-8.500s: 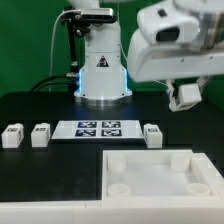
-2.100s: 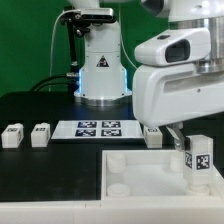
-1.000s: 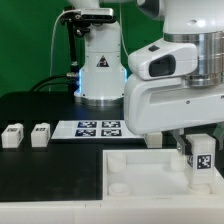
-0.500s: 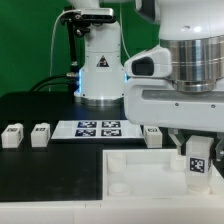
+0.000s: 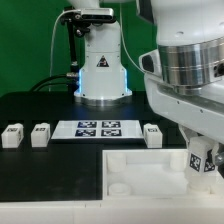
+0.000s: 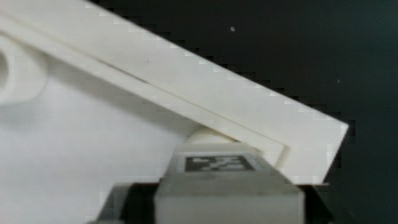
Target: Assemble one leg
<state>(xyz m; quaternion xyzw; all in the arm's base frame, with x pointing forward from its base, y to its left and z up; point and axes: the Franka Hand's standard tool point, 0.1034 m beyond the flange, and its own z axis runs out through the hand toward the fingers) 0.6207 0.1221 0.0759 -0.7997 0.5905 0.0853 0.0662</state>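
wrist view looks down along the held leg (image 6: 222, 168): its tagged face sits between the grey jaws of the gripper (image 6: 217, 205), which is clamped on it from both sides. just past the leg's far end a pale round edge peeks out. i take this for the corner socket (image 6: 214, 131), tucked where two rims of the white tray-like piece (image 6: 267, 105) meet. so the socket lies almost straight ahead along the leg's long axis, only a sliver off it. i judge the coming move to be a further twist about that axis, screwing the leg in, then letting go. how far the leg is already in the socket cannot be told here.

exterior view helps in part: the leg (image 5: 197, 162) stands upright at the lower right of the frame, tag toward the camera, its lower end near the tray's front right corner. the arm's bulk hides the jaws and the socket there. this view also shows what the wrist cannot, out on the black table (image 5: 40, 105): a spare leg (image 5: 12, 136) at the frame's left edge, another just beside it (image 5: 40, 134), and a third (image 5: 152, 134) just off the right end of the marker board (image 5: 97, 128).
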